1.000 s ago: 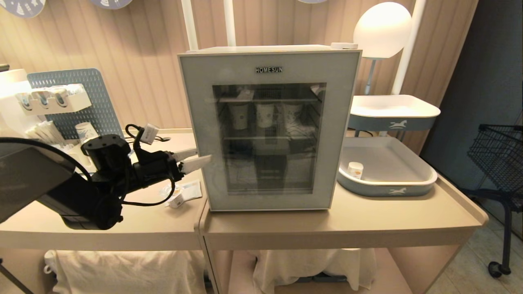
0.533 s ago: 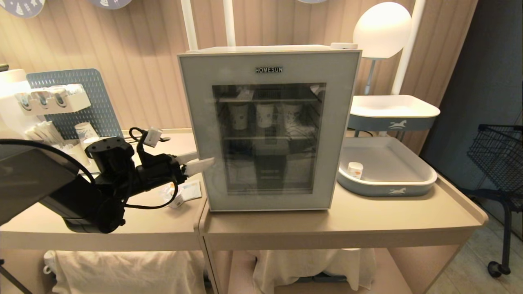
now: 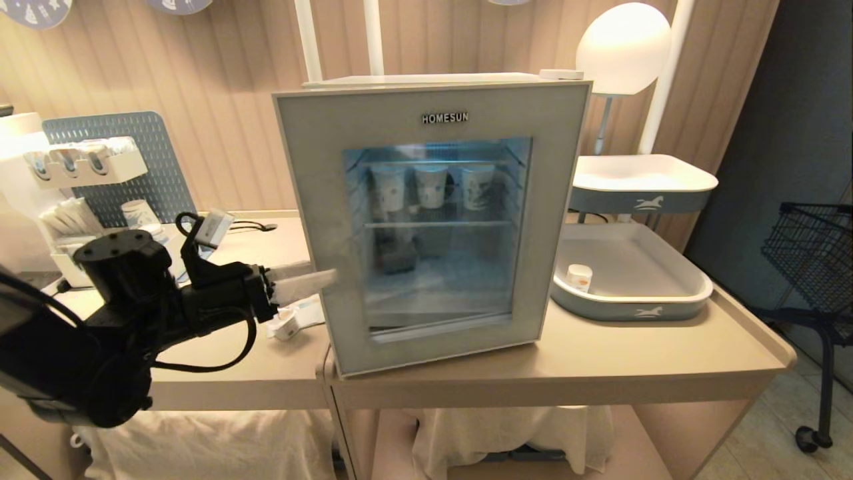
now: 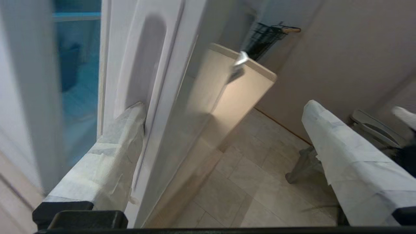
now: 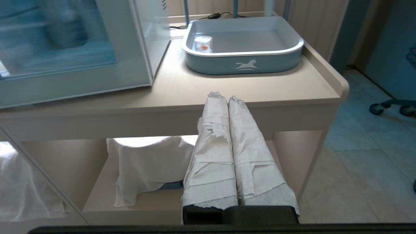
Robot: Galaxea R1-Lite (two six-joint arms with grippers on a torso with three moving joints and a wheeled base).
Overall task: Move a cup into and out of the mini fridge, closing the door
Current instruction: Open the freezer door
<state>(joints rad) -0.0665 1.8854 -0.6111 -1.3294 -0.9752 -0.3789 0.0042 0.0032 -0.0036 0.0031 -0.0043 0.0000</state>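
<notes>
The mini fridge (image 3: 426,80) stands on the counter, lit blue inside. Its door (image 3: 306,167) is ajar, with the left edge swung toward me. My left gripper (image 3: 318,275) is open at that edge. In the left wrist view the left gripper (image 4: 224,107) straddles the door (image 4: 169,81), with one of its fingers (image 4: 120,136) behind the panel and the other in front. The cup (image 3: 285,327), a tiny white pot, lies on the left table just below the gripper. My right gripper (image 5: 222,96) is shut and empty, parked below the counter's front edge.
Three paper cups (image 3: 432,185) stand on the fridge's upper shelf. A grey tray (image 3: 633,310) to the right holds a small white pot with an orange band (image 3: 579,277). A pegboard organiser (image 3: 106,160) stands at the back left, and a wire basket (image 3: 813,247) at the far right.
The door's left edge has swung out toward me and the inside light has come on. My left arm has drawn back and to the left with it.
</notes>
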